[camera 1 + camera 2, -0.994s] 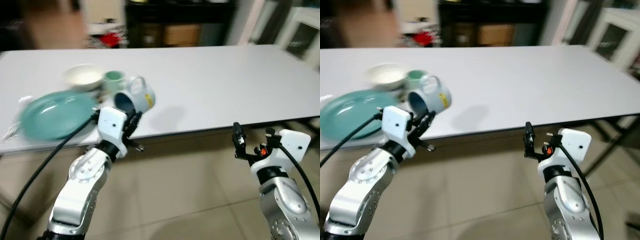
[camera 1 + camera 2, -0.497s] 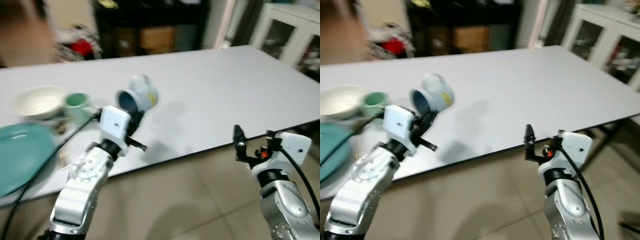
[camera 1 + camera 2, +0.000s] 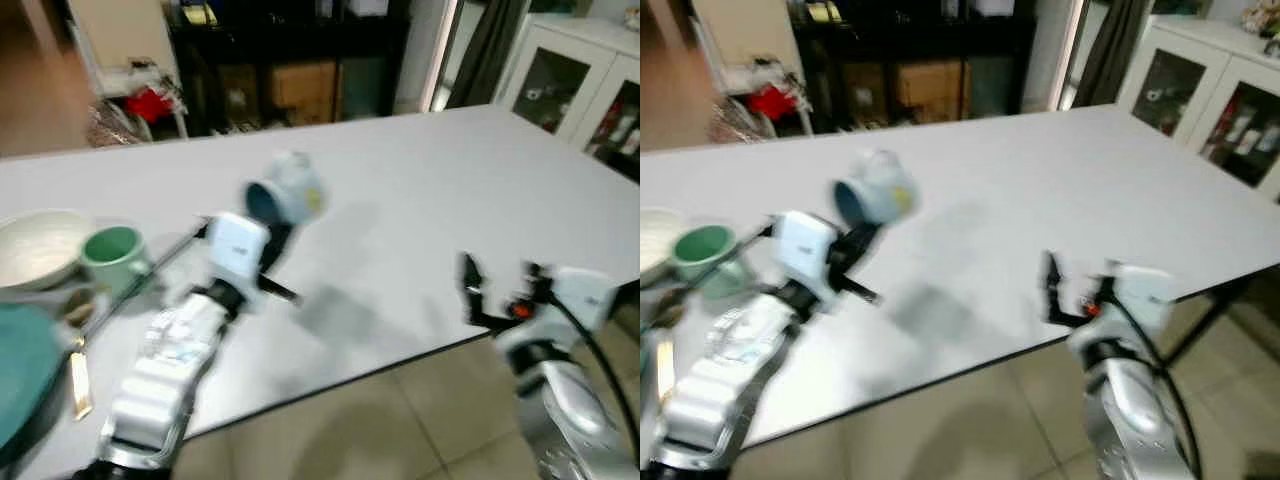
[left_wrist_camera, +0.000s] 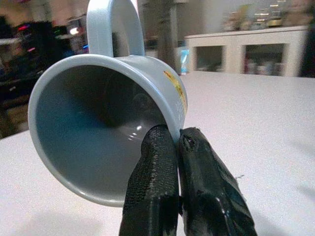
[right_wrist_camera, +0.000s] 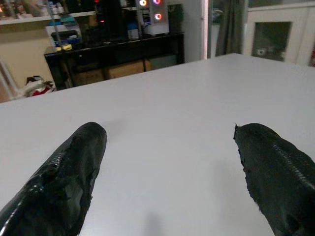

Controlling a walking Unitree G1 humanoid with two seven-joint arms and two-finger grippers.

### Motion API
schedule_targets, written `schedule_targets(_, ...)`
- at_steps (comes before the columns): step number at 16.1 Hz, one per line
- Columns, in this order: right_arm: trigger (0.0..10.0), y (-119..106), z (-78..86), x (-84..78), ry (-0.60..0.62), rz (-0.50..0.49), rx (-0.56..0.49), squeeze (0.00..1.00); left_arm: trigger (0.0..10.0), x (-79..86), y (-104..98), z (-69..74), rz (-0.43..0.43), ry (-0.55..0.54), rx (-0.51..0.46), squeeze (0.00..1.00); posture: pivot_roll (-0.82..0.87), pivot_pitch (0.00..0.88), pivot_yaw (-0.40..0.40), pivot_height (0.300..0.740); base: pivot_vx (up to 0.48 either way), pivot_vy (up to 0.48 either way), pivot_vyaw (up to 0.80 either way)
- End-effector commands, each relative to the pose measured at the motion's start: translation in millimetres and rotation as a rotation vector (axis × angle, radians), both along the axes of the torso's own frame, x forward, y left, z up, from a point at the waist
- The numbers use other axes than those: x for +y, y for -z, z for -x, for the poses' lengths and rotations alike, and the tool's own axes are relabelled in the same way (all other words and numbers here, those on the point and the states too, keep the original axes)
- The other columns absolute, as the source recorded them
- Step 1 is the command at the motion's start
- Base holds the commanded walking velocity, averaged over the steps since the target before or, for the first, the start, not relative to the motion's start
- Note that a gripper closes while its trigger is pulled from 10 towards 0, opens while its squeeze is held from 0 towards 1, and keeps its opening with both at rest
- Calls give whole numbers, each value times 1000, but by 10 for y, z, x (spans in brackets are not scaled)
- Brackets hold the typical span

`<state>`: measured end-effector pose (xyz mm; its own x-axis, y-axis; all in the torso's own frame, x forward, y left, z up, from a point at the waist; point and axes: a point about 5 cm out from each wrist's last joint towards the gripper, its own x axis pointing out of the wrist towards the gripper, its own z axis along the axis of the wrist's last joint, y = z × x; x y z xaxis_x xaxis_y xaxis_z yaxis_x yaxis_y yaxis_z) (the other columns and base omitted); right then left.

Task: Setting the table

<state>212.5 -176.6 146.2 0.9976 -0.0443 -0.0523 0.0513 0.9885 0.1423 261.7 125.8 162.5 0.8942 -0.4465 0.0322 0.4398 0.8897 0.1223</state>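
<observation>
Jaws of the left gripper point(image 4: 177, 152) are pinching the rim of a pale blue mug point(image 3: 288, 192), one finger inside the wall and one outside, and are carrying it tipped on its side in the air above the white counter point(image 3: 420, 190), its mouth facing back toward the robot and its handle uppermost. Across from it, the right gripper point(image 5: 170, 172) is hovering near the counter's front edge with its jaws spread wide and nothing between them.

Glazed and hard, the mug is looking like a slippery, breakable load; a rim pinch is holding it now, though it will likely swing if jolted, and the handle or the full body would be the surer place to grip.

Waiting at the counter's left end are one green cup point(image 3: 113, 252), one cream bowl point(image 3: 35, 245) touching it, the edge of one teal plate point(image 3: 18, 360), and what seems to be one gold utensil point(image 3: 78, 380) beside the plate. That is making two drinking vessels in all, counting the one aloft.
</observation>
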Motion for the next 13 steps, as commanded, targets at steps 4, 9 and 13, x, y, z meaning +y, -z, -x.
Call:
schedule_targets(4, 10000, -7, 29, -64, 18, 15, 6, 0, 10000, -123, -34, 8, -10, 60, -8, 0, -12, 0, -14, 740, 368, 0, 0)
schedule_targets(9, 10000, 63, -15, -69, -92, 111, 70, 0, 10000, -247, -41, -151, -161, 219, -12, 0, -11, 0, -10, 740, 0, 0, 0)
schedule_targets(13, 10000, 33, -102, -104, -262, 219, 94, 0, 10000, -275, -88, -592, -407, 361, 11, 0, -21, 0, -1, 740, 0, 0, 0)
